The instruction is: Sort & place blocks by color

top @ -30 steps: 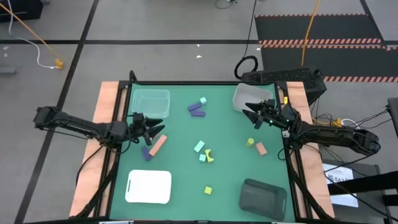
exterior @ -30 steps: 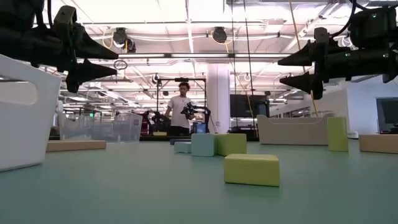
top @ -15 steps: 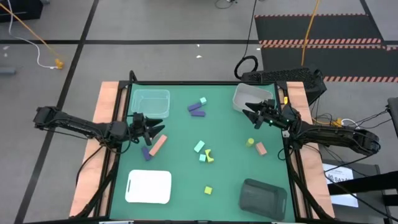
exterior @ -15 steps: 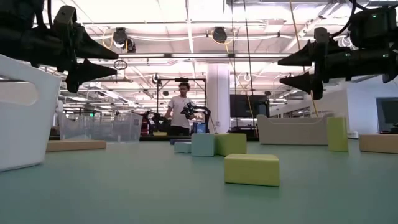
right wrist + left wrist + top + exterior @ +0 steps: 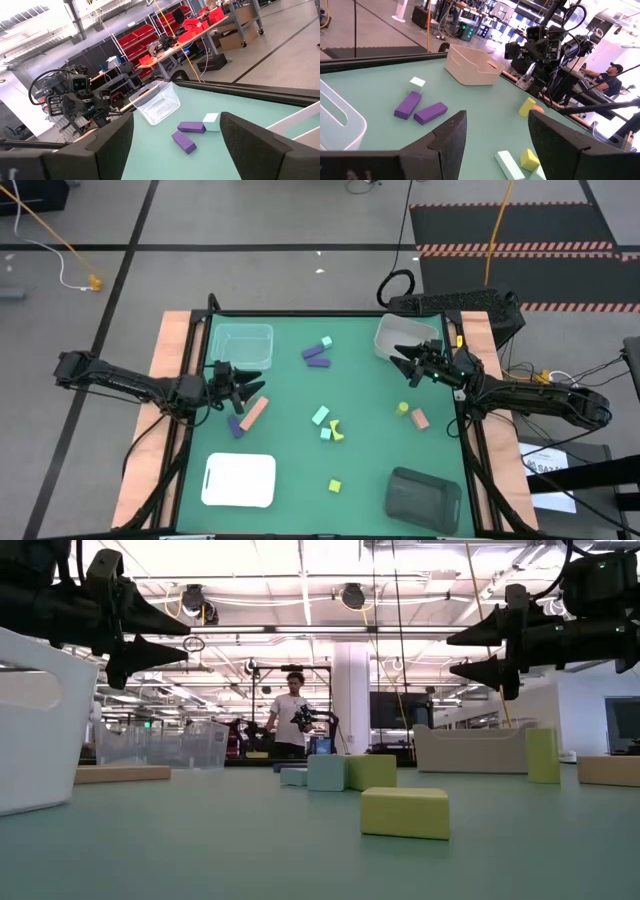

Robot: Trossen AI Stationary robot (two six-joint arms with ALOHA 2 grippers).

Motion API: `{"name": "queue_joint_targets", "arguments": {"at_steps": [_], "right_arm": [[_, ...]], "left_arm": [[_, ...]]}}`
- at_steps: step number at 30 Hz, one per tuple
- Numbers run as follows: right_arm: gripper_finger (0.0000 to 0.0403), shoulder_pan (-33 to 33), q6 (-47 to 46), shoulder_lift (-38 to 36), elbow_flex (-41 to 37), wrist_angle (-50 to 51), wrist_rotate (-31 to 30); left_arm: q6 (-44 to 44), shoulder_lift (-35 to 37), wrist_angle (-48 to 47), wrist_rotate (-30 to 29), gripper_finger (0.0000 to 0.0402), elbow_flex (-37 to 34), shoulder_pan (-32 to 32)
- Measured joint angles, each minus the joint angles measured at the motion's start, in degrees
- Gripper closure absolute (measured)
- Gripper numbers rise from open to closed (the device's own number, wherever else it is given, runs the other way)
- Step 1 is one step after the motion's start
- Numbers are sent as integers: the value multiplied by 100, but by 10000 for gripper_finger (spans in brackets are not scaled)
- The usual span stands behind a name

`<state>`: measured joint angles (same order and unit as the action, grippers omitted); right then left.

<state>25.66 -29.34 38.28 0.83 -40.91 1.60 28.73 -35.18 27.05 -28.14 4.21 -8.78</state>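
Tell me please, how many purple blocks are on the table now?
3. Two purple bars lie together near the far edge, one beside the other. A third purple block sits under the left gripper, beside the salmon bar. Others may be hidden.

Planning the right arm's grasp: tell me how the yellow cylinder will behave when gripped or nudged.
The yellow cylinder stands upright beside a pink block, so a nudge would probably tip it and set it rolling. It looks small, rigid and likely light; its curved side could slip between fingers.
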Motion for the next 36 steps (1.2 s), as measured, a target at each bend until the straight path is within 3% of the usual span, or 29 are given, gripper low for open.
{"name": "queue_joint_targets", "arguments": {"at_steps": [16,26,36], "right_arm": [[117,1,13,-2,0,-6,-1],[117,25,843,0,-1,-90,-325],[117,23,-508,0,0,-229,-535]], "left_arm": [[0,-2,2,0,188,0,0],[2,0,0,0,188,0,0],[0,0,2,0,188,0,0]]}}
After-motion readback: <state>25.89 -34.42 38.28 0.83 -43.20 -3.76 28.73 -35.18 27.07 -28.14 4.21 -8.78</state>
